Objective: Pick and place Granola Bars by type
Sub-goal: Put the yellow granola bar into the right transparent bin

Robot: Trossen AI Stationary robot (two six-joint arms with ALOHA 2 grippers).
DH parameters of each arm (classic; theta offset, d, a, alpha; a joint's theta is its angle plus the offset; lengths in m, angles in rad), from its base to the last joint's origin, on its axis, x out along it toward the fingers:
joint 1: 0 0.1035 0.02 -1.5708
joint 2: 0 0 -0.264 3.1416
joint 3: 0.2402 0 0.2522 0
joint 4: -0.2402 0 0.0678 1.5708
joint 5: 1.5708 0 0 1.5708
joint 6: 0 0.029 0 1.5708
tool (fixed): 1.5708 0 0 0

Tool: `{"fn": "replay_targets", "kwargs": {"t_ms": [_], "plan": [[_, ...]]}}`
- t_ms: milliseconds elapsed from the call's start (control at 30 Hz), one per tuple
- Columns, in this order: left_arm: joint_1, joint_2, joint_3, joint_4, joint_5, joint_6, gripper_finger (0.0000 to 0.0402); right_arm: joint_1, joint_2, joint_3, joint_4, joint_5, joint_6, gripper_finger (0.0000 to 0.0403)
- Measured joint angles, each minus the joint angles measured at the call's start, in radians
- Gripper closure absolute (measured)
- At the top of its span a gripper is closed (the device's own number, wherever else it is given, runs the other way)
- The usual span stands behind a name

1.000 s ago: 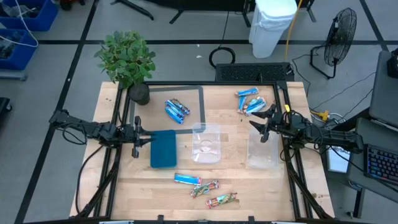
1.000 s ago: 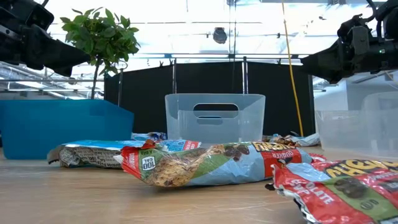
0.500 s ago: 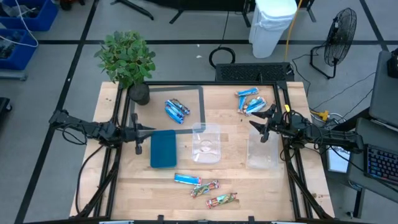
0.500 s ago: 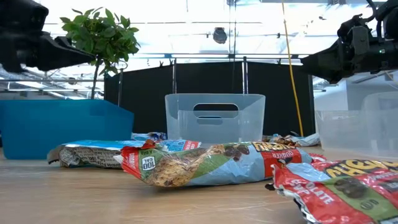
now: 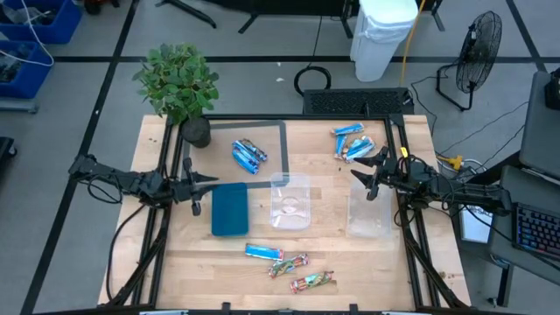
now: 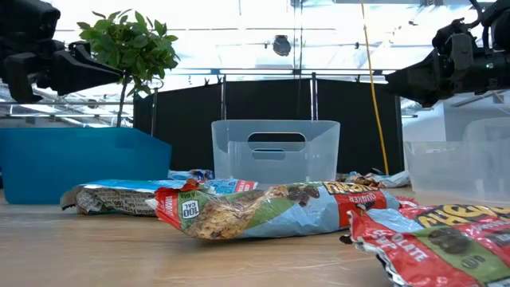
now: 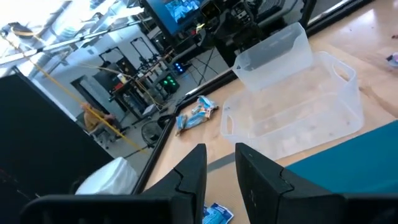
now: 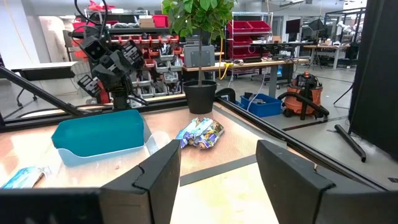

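Dark blue granola bars (image 5: 248,155) lie near the far edge, also in the right wrist view (image 8: 200,132). Light blue bars (image 5: 352,143) lie far right. A light blue bar (image 5: 262,253) and two multicoloured bars (image 5: 289,263) (image 5: 313,281) lie flat near the near edge, large in the low view (image 6: 247,209). My left gripper (image 5: 203,185) (image 7: 221,149) hovers left of the teal tray (image 5: 230,208), narrowly open and holding nothing. My right gripper (image 5: 357,178) (image 8: 217,149) hovers above the right clear tub (image 5: 369,210), open and holding nothing.
A clear tub (image 5: 278,203) stands mid-table between the teal tray and the right tub. A potted plant (image 5: 179,87) stands at the far left corner. A dark tape frame (image 5: 285,144) surrounds the dark blue bars. Bare wood lies along the near edge beside the bars.
My left gripper has turned about its wrist axis while hovering left of the teal tray, and its fingers now point toward the table's right. The right arm and all the bars have kept still.
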Motion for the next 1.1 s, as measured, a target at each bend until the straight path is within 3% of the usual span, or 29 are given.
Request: {"fn": "replay_targets", "kwargs": {"t_ms": [200, 400, 667, 933, 1100], "plan": [[0.042, 0.000, 0.000, -0.016, -0.114, -0.215, 0.0309, 0.000, 0.000, 0.000, 0.000, 0.000, 0.000, 0.0202], [0.097, 0.012, 0.001, -0.036, -0.070, -0.358, 0.0309, 0.000, 0.000, 0.000, 0.000, 0.000, 0.000, 0.0202], [0.174, 0.074, 0.001, -0.038, -0.070, -0.346, 0.0309, 0.000, 0.000, 0.000, 0.025, 0.000, 0.004, 0.0202], [0.212, 0.112, 0.000, -0.027, -0.071, -0.400, 0.0309, 0.000, 0.000, 0.000, 0.094, 0.000, 0.170, 0.0202], [0.210, 0.112, 0.000, -0.012, -0.057, -0.511, 0.0309, 0.000, 0.000, 0.000, 0.098, 0.000, 0.185, 0.0202]]}}
